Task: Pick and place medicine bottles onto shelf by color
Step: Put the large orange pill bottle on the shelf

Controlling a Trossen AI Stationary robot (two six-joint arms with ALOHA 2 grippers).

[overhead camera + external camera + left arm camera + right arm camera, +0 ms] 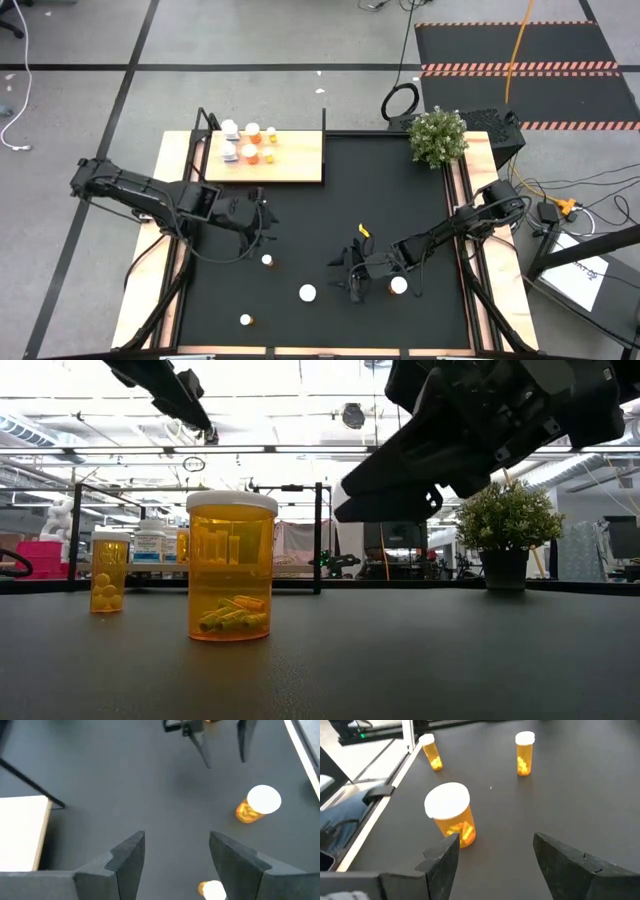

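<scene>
Black matting (330, 200) fills our workspace; our right gripper (492, 862), jaws spread, lines up the orange bottle (451, 815), while our left gripper (175, 862) waits, spread too.

Glossy translucent orange plastic is seen on the medicine bottles (231, 565); pale wood on the shelf (290, 157); a matt black mat (400, 210) over the bench.
</scene>
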